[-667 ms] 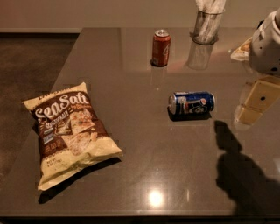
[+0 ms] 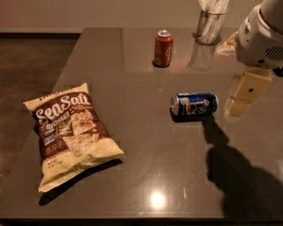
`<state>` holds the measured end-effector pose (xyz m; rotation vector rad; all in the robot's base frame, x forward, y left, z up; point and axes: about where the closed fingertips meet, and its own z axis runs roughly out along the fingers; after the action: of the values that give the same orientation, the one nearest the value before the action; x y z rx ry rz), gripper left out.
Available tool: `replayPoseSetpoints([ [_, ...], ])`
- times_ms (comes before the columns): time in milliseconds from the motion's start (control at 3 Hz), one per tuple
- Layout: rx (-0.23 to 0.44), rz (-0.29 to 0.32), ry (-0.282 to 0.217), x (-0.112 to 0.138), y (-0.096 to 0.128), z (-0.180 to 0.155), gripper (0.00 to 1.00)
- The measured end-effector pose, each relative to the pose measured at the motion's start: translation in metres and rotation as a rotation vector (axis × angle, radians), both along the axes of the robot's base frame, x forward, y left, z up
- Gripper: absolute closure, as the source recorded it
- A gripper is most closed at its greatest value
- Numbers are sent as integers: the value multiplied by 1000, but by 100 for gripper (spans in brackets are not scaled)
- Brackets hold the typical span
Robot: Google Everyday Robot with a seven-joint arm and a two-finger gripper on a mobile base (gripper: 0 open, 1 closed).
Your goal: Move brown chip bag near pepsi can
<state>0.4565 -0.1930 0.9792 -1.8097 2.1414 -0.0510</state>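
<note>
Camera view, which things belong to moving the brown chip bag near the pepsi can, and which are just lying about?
Job: brown chip bag, lying flat; pepsi can, on its side; gripper, beside the pepsi can, not touching.
Lying about: red-orange soda can, upright; clear cup beside it.

The arm above the right-side gripper runs off frame.

A: Site type?

B: Indoor snack or break area, perhaps in an office; exact kind uncertain. Long dark glossy countertop with a bright light spot reflected in it.

A: Evidence?

B: Snacks set out: brown chip bag, pepsi can on its side, red-orange soda can upright, clear glass holder at the far edge. Dark floor at left, plain pale wall behind. Robot gripper hangs over the counter's right side, just right of the pepsi can.
</note>
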Motion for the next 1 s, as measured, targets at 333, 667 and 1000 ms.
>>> replayPoseSetpoints([
  [333, 42, 157, -12, 18, 50, 0, 0],
  [667, 73, 349, -12, 37, 108, -1, 0],
  [1000, 67, 537, 1, 44, 167, -10, 0],
])
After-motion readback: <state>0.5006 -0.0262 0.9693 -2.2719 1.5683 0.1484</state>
